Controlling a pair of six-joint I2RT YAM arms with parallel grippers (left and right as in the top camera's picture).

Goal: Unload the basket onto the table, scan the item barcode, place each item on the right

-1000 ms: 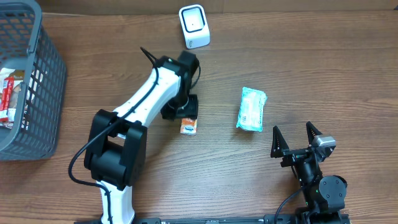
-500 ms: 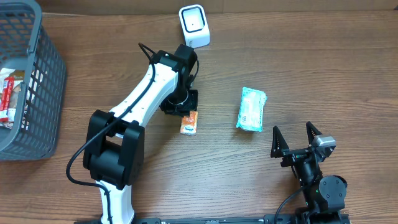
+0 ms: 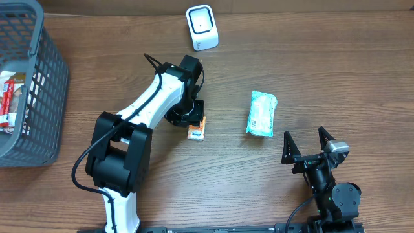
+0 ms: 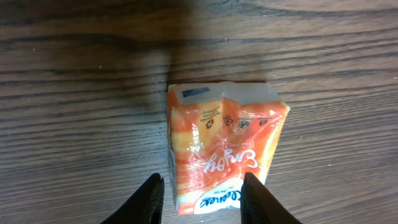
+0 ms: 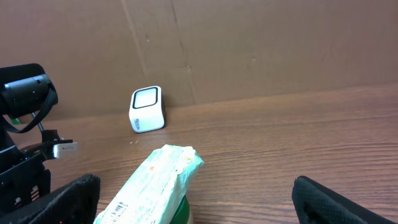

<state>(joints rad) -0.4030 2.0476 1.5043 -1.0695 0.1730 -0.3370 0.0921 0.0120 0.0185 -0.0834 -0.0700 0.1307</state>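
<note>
Under the left tool [image 4: 202, 186], an orange carton [image 4: 224, 137] reads "Enjoy", upside down

Grey basket [image 3: 53, 97], wooden table [image 3: 356, 71]

orange packet [image 4: 224, 149] bottom in frame, basket [image 3: 50, 90] edge cropped

Overhead cam: straight down, whole bench [image 3: 336, 58]. L wrist cam: v. close, facing down at orange carton [image 4: 224, 149]. R wrist: low, looks across bench to scanner [image 5: 147, 109]. Overhead shares both.
</note>
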